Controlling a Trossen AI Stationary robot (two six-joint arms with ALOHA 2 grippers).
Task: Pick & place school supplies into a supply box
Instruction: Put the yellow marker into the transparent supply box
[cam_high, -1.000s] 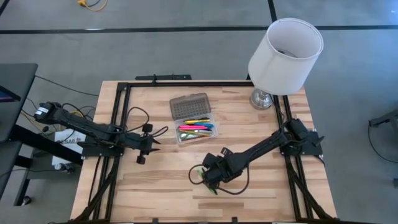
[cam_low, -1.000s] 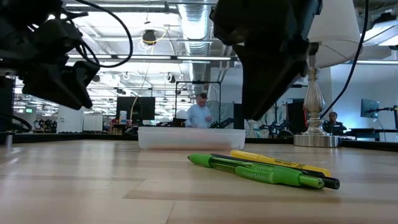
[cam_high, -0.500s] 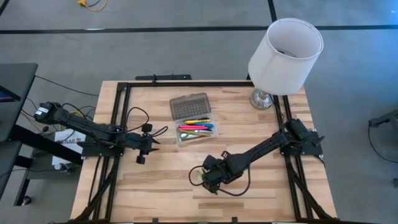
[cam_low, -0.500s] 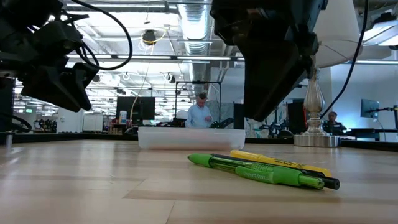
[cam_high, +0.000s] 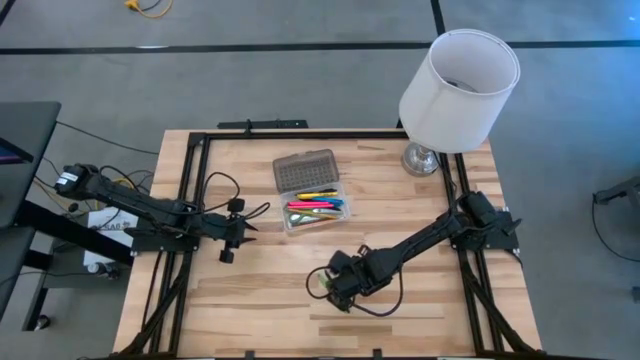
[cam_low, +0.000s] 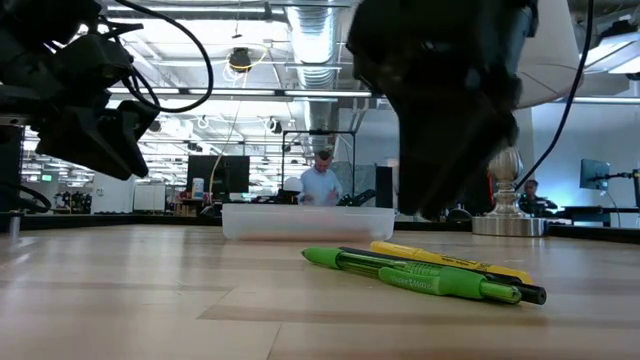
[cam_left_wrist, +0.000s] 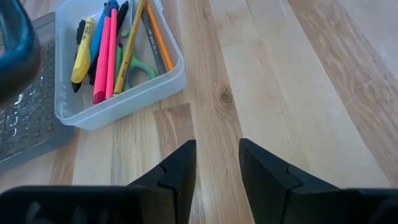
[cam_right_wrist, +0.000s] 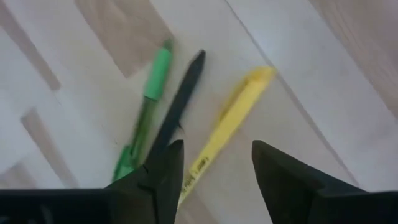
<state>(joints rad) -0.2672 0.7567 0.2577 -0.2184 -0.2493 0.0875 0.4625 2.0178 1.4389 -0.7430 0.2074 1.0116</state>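
Right claw (cam_right_wrist: 214, 177), fingers apart, poised over three loose pens on the table (cam_high: 250, 300): the yellow pen (cam_right_wrist: 233, 121) lies between the fingers, presumably the pick target, with a black pen (cam_right_wrist: 180, 102) and a green pen (cam_right_wrist: 152, 93) just beside it. All are slim, smooth plastic barrels. The left claw (cam_left_wrist: 216, 168), fingers parted and empty, waits facing the supply box (cam_left_wrist: 171, 78), a clear plastic tray with a ribbed grey lid (cam_high: 304, 169), already holding pens and green-handled scissors (cam_left_wrist: 135, 62).
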